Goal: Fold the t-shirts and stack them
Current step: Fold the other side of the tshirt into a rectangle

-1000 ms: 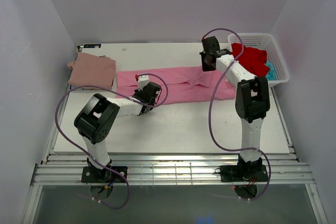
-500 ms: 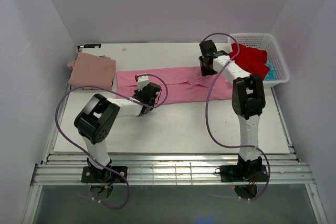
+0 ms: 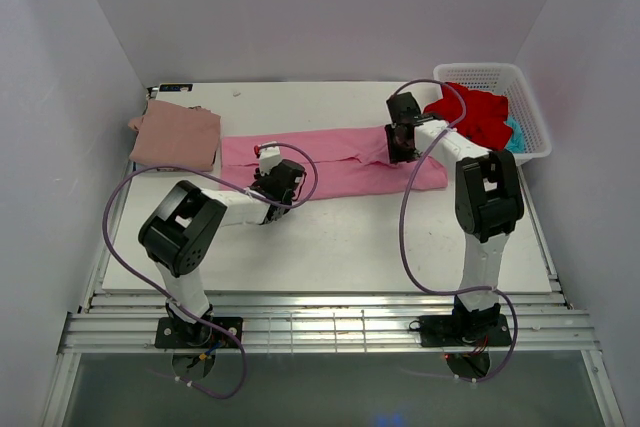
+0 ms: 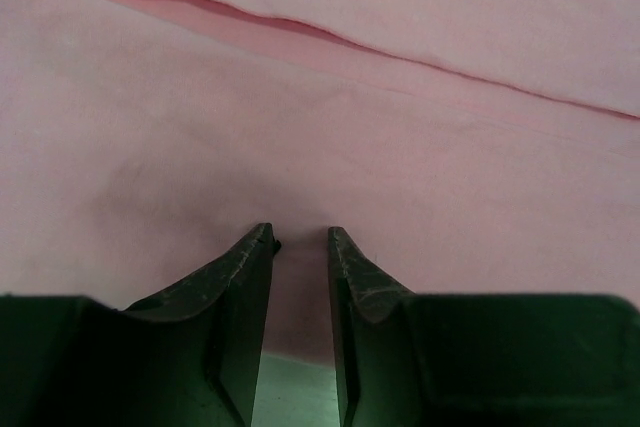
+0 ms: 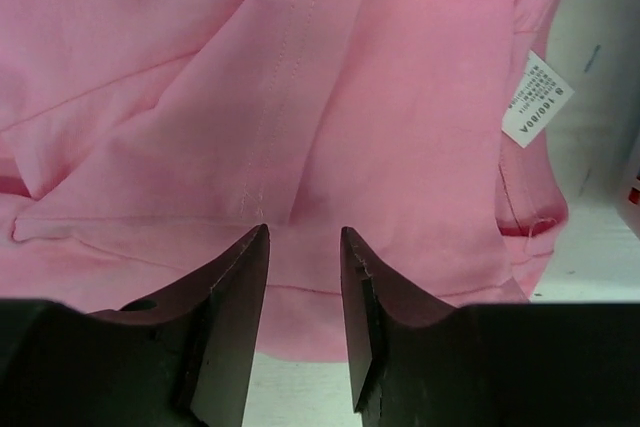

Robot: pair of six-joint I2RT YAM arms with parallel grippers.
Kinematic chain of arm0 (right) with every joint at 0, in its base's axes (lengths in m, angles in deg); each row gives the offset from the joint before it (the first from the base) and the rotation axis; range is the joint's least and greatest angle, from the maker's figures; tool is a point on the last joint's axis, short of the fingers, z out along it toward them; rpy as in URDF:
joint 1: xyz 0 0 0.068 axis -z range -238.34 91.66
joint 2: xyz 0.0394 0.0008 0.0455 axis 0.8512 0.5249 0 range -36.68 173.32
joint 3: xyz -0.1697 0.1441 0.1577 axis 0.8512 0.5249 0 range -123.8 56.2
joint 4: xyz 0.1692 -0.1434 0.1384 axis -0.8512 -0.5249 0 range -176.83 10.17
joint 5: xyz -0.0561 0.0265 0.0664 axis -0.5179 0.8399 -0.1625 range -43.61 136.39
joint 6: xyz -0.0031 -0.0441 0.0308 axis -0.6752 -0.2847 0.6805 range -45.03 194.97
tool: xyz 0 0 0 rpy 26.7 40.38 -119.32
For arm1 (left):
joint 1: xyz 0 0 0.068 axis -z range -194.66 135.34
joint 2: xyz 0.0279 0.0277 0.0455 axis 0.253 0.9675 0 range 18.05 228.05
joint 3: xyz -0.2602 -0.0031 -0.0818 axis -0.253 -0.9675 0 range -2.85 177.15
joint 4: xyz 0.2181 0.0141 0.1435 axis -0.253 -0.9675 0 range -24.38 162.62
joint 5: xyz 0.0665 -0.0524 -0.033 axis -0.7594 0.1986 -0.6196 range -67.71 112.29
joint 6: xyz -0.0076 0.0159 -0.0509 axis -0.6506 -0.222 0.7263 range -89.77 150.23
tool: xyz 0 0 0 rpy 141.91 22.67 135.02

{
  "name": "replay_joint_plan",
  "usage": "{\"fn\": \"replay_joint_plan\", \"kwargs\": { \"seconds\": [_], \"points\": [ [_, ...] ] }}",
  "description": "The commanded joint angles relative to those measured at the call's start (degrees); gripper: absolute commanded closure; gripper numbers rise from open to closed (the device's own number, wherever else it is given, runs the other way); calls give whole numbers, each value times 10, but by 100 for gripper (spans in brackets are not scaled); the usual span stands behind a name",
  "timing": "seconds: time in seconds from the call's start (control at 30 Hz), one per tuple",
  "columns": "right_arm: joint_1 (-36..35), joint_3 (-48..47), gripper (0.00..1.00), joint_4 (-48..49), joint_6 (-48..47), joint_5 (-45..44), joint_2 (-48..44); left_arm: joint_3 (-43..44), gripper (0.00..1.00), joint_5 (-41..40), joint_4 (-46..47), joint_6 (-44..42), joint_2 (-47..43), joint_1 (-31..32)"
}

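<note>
The bright pink t-shirt (image 3: pixel 340 159) lies as a long strip across the middle of the table. It fills the left wrist view (image 4: pixel 320 97) and the right wrist view (image 5: pixel 330 97), where its white label (image 5: pixel 537 99) shows. My left gripper (image 3: pixel 267 161) (image 4: pixel 300 235) rests on the shirt's near edge with its jaws a narrow gap apart and flat cloth between them. My right gripper (image 3: pixel 399 147) (image 5: pixel 304 232) is open, tips down on the shirt near its right end. A dusty rose t-shirt (image 3: pixel 176 136) lies folded at far left.
A white latticed basket (image 3: pixel 533 97) stands at the back right with a red t-shirt (image 3: pixel 478 112) and a teal one (image 3: pixel 514 135) in it. Purple cables loop from both arms. White walls close in the table on three sides.
My right gripper has moved nearer and down, from above the shirt's far edge onto the shirt. The left gripper has stayed in place.
</note>
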Motion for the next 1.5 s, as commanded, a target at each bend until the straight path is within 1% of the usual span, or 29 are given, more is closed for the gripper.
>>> {"fn": "replay_joint_plan", "kwargs": {
  "seconds": [0.0, 0.33, 0.43, 0.47, 0.57, 0.6, 0.77, 0.9, 1.13, 1.27, 1.47],
  "points": [
    [1, -2, 59, 28, 10, 17, 18, -21, 60, 9, -51, 3, -14, -1],
    [1, -21, 62, 36, 12, 32, 47, -21, 60, -4, -51, -4, -18, -1],
    [1, -24, 71, 36, 12, 34, 47, -23, 60, -5, -51, -2, -18, -1],
    [1, -24, 78, 35, 12, 36, 47, -24, 60, -5, -51, -1, -19, -1],
    [1, -22, 91, 34, 12, 34, 44, -24, 59, -7, -51, -1, -20, -1],
    [1, -20, 92, 35, 11, 33, 43, -25, 60, -7, -51, -1, -19, -1],
    [1, -29, 92, 34, 7, 30, 40, -23, 60, -7, -51, -1, -16, -1],
    [1, -58, 92, 29, 5, 31, 47, -25, 59, -8, -51, 0, -14, -1],
    [2, -156, 92, 12, 7, 31, 74, -27, 60, -10, -67, 3, -9, -1],
    [6, -236, 92, 4, 7, 39, 128, -23, 60, -10, -68, 2, 0, -1],
    [11, -307, 92, 6, 6, 70, 191, -20, 59, -16, -69, -1, 12, -1]
  ]
}}
